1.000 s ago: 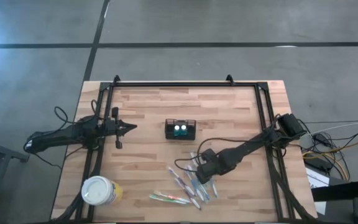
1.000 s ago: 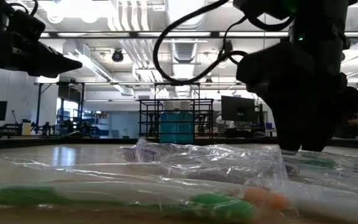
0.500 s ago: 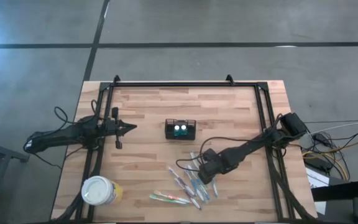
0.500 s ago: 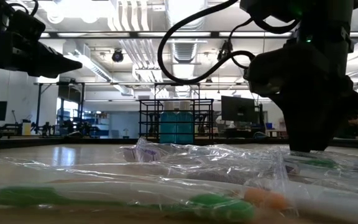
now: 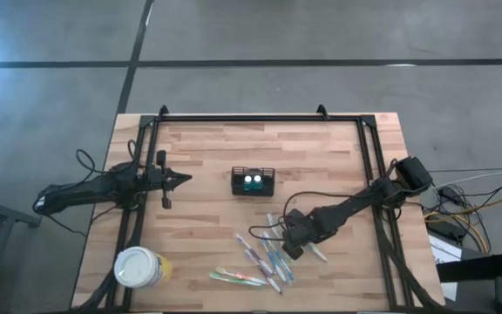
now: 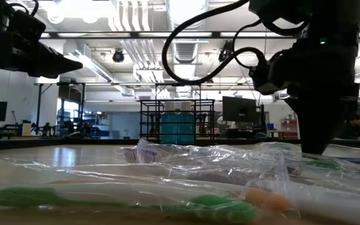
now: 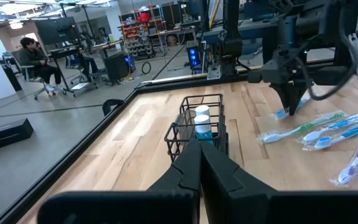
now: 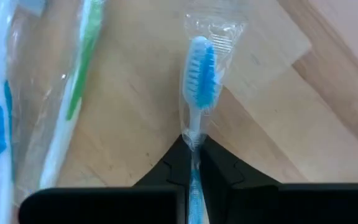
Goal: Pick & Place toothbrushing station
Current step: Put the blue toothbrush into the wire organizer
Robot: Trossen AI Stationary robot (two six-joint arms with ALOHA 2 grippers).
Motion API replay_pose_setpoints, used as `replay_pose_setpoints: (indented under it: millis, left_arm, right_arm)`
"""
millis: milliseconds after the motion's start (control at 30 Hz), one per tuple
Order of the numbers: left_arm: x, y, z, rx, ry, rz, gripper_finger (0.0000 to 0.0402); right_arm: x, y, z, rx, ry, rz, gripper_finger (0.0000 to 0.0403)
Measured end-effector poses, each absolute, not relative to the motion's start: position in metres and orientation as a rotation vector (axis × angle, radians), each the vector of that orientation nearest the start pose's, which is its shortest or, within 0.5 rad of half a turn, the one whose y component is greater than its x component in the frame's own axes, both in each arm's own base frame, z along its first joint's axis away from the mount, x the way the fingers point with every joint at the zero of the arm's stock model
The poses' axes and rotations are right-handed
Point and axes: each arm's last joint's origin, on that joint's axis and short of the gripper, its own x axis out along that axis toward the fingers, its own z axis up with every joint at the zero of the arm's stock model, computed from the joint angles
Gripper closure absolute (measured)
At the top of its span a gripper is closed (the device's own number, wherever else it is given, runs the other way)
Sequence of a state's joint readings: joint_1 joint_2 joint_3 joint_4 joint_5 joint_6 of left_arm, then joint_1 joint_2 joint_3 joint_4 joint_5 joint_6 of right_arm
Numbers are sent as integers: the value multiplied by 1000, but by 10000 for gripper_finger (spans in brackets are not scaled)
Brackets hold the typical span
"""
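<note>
— What's the right gripper [image 8: 193, 147] doing?

— Its fingers are pinched on the neck of a wrapped blue toothbrush [image 8: 199, 70], bristle head sticking out past the tips, low over the wooden table [image 5: 207, 157]. From above, that gripper [image 5: 291, 247] sits at about 5 o'clock from the table's middle.

— And around it?

— Just to its 9 o'clock lies a scatter of wrapped toothbrushes [image 5: 264, 257], blue, purple and green, flat on the wood. In the low view they fill the foreground [image 6: 167, 181].

— Where's the black wire caddy [image 5: 253, 181]?

— Standing upright near the middle of the table, at roughly 11 o'clock from the right gripper and well apart from it. Two blue bottles with white caps [image 7: 200, 121] stand inside.

— The left gripper [image 5: 179, 180]?

— It hangs at 9 o'clock from the caddy, pointing toward it, fingers pressed together on nothing [image 7: 199, 163].

— Anything else?

— A yellow cup with a white lid [image 5: 138, 267] at the table's 7 o'clock corner. A seated person [image 7: 35, 59] shows in the room beyond.
</note>
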State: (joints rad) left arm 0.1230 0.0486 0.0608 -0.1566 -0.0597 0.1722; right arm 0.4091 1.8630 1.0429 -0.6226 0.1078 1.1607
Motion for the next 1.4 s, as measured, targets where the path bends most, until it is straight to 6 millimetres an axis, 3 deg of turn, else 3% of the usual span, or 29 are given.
replay_pose_setpoints:
  millis: [133, 233, 500, 633, 833, 1000, 1233, 1400]
  left_arm:
    - [95, 14, 165, 170, 160, 170, 399]
    - [95, 14, 165, 170, 160, 170, 399]
    - [96, 14, 165, 170, 172, 176, 399]
    - [97, 14, 164, 170, 179, 178, 399]
    - [98, 14, 163, 170, 186, 182, 399]
    - [98, 14, 162, 169, 188, 187, 399]
    - [99, 15, 162, 185, 189, 215, 399]
    - [99, 16, 162, 208, 180, 243, 399]
  right_arm:
    - [302, 126, 134, 473, 1285, -495, 387]
    - [313, 127, 151, 427, 1161, -453, 390]
    - [310, 126, 237, 282, 807, -226, 390]
    - [289, 116, 287, 164, 623, -176, 390]
    - [232, 87, 336, 66, 373, -231, 390]
    - [180, 60, 329, 72, 166, -256, 390]
    - [134, 35, 257, 179, -30, -275, 390]
    - [115, 27, 237, 137, -118, -269, 390]
